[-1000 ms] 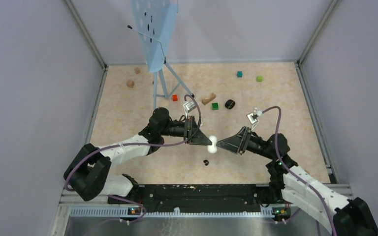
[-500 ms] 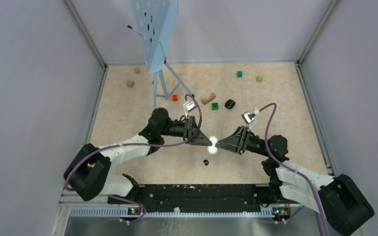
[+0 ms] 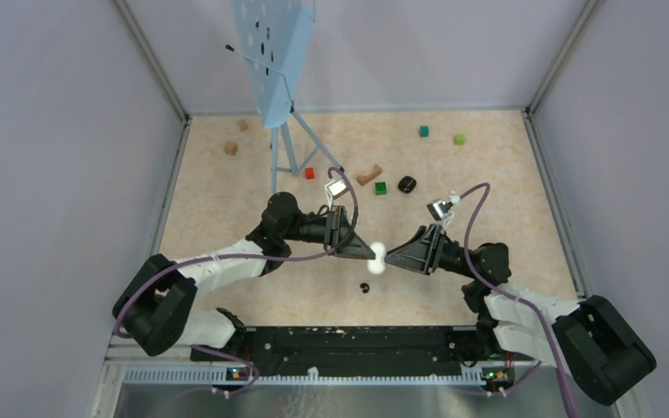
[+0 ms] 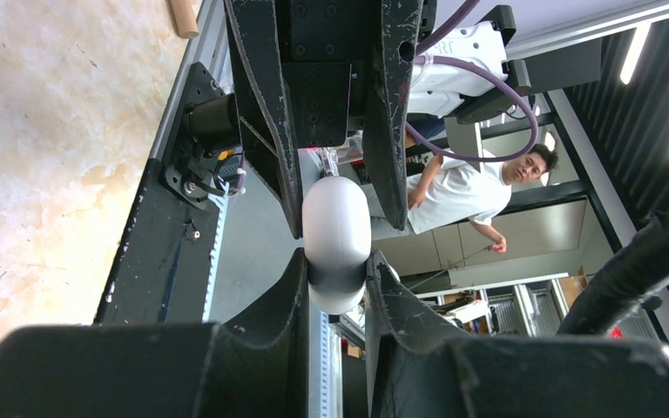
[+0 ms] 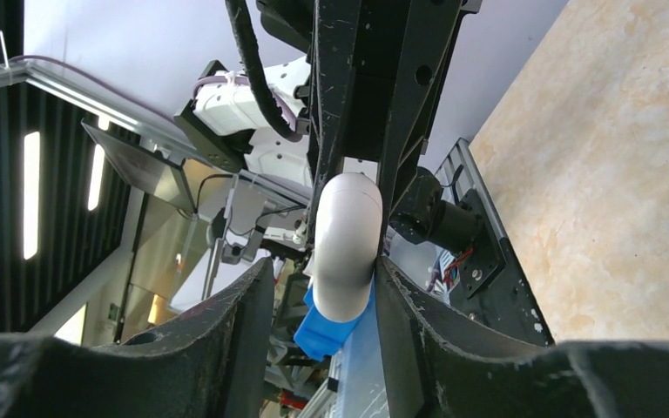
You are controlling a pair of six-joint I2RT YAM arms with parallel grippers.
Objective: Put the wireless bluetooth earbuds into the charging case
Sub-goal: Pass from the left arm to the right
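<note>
While the left gripper (image 4: 335,270) squeezed the white case (image 3: 378,255) up over the middle of the desk (image 3: 226,200), the right gripper (image 5: 322,270) had its fingers (image 5: 418,331) on both sides of the other end. I could not tell if it squeezed. One black earbud (image 3: 365,287) lay on the desk, between the case and the front edge.

The top camera looks down on the table (image 3: 505,192) from afar, while both wrist cameras face each other closely, sharing the charging case (image 4: 335,226).
</note>
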